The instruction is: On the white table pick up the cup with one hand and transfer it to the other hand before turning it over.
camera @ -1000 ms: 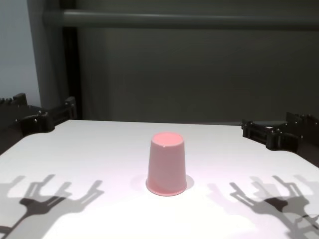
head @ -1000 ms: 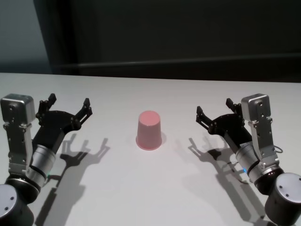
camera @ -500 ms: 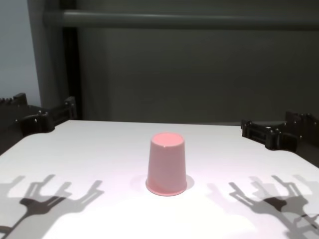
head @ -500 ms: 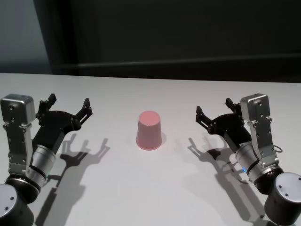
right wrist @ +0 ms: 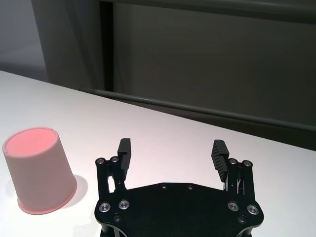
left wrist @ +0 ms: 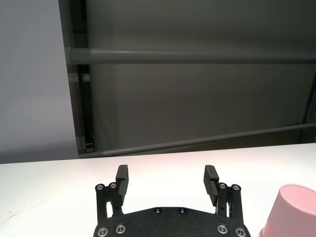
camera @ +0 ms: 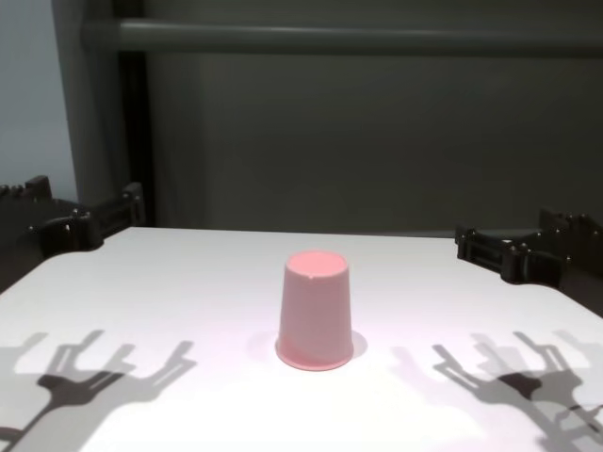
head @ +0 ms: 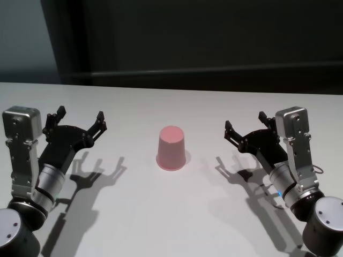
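The cup (head: pixel 171 148) is sitting upside down mid-tabletop (head: pixel 177 214), between 2 wide-open, empty tools, left tool (head: pixel 80 122) and right tool (head: pixel 244 130); a glancing grip is risking tipping the light tumbler.

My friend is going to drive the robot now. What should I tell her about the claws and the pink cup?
Left claw: open, holding nothing, above the white table to the left of the cup.
Right claw: open, holding nothing, above the table to the right of the cup.
The cup: stands upside down, rim on the table, midway between the two claws and touched by neither.
Done: nothing yet; the cup has not been picked up.
Left: grab the cup with one claw, pass it to the other claw, then turn it over.
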Controlling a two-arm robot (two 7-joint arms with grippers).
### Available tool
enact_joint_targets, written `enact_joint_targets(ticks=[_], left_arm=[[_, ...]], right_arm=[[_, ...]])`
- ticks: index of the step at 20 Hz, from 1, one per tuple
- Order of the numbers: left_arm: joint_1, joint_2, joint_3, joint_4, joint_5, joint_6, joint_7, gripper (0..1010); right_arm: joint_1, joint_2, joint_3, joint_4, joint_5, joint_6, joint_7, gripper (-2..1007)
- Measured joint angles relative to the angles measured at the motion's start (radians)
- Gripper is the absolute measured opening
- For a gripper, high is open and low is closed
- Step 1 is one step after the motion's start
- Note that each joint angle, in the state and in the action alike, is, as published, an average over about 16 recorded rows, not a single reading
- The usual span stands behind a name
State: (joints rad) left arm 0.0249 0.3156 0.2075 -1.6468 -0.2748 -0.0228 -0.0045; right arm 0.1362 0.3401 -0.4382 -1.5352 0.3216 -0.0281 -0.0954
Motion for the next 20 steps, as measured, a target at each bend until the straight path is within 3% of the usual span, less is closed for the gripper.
enact_joint_targets(ticks=[20], left_arm=[[0.0,0.0,0.0,0.0,0.0,0.0,0.0,1001]], right_arm=[[0.001,0.001,-0.002,0.001,-0.002,-0.001,-0.001,1002]])
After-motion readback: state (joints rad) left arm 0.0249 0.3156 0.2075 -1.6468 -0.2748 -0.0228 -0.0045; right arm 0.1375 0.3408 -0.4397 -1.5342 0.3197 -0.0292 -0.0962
